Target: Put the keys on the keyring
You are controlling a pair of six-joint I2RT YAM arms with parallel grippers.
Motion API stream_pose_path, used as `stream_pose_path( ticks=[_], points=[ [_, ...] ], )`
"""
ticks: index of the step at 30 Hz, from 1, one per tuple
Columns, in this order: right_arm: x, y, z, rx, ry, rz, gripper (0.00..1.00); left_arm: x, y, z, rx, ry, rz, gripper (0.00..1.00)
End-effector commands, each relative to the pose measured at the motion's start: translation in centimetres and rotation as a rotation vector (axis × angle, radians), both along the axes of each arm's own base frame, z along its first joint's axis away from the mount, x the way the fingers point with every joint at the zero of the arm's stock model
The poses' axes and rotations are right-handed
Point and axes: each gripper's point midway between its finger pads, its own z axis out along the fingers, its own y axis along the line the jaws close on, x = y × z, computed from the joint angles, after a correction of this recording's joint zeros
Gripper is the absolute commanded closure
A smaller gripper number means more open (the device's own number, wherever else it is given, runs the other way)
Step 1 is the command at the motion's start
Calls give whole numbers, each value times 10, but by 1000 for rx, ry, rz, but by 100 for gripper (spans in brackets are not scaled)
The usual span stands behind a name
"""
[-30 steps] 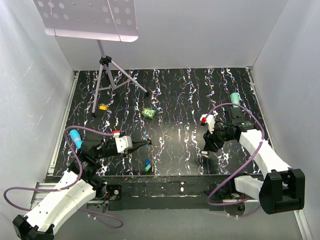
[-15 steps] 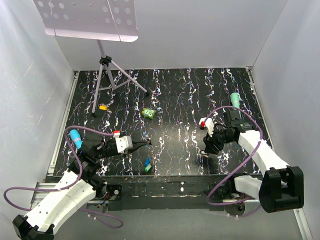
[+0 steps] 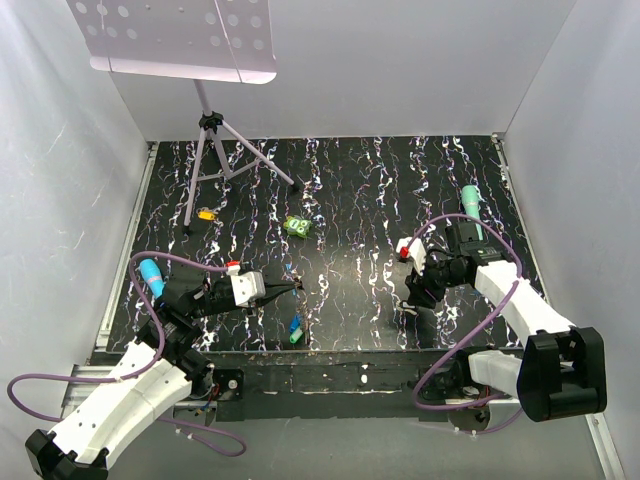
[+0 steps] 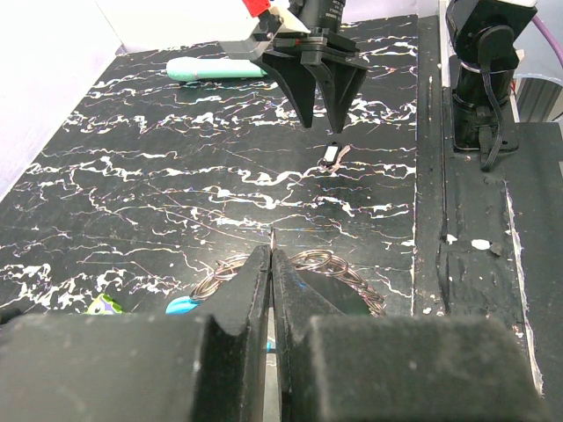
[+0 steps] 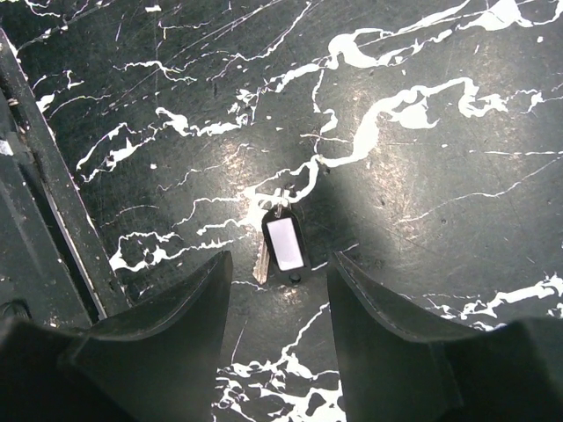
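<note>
My left gripper [image 4: 271, 255] is shut on the keyring [image 4: 318, 259]. Its thin metal loop spreads to both sides behind the fingers, with a blue clip [image 4: 180, 305] at the left. In the top view this gripper [image 3: 296, 287] hovers left of centre. Two small keys [image 3: 296, 330] with blue and green heads lie just near of it, by the front edge. My right gripper [image 5: 278, 268] is open, straddling a silver key on a black tag with a white label [image 5: 284, 243]. The left wrist view shows these open fingers [image 4: 308, 97] above that tag [image 4: 332, 156].
A green lumpy object [image 3: 296, 227] sits mid-table. A small orange piece [image 3: 205, 213] lies at the left by a tripod stand [image 3: 213, 150]. A teal marker [image 3: 472, 203] lies at the right. The table's front rail [image 3: 330, 352] runs close in front of the right gripper.
The right gripper has lowered slightly, staying open over the tagged key. The left arm has not moved.
</note>
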Motion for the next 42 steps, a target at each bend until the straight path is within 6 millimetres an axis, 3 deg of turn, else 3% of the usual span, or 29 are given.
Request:
stream_pose_path(
  ticks=[1,14,27,42],
  points=[
    [-1,6,-3,40,-10,24,44,1,1,23,-31,-65,4,100],
    [-2,3,-7,17,-5,30,44,1,1,23,-30,-64,0,100],
    [-31,3,-15,-4,144,97,46,1,1,21,-27,-59,2,100],
    [-40,-6,-17,-57,174,84,46,2,2,21,-24,-61,10,100]
  ],
)
